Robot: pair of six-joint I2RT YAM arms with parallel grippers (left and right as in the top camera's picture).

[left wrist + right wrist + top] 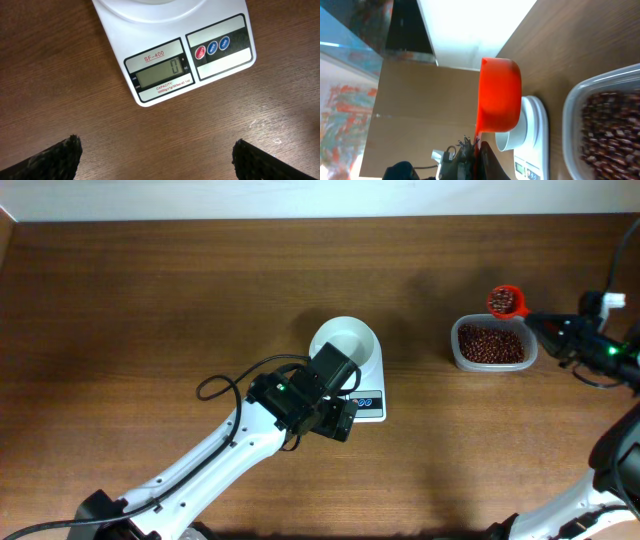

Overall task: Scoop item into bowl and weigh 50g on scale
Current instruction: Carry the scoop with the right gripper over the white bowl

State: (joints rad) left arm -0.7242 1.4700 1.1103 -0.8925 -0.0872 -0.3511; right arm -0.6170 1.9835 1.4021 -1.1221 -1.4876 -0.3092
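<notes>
The right claw (537,321) is clamped tight on the handle of a red scoop (507,301), which hangs well away from the scale (170,65), just beyond the tub (457,345) of beans (490,343). The scoop looks loaded, though it is too small to be sure. It should travel level to the bowl (345,343) on the scale, then tip slowly, since the display (157,75) reads zero. The left claw (157,160) hovers spread wide and empty over the worktop (60,90), just in front of the scale.
</notes>
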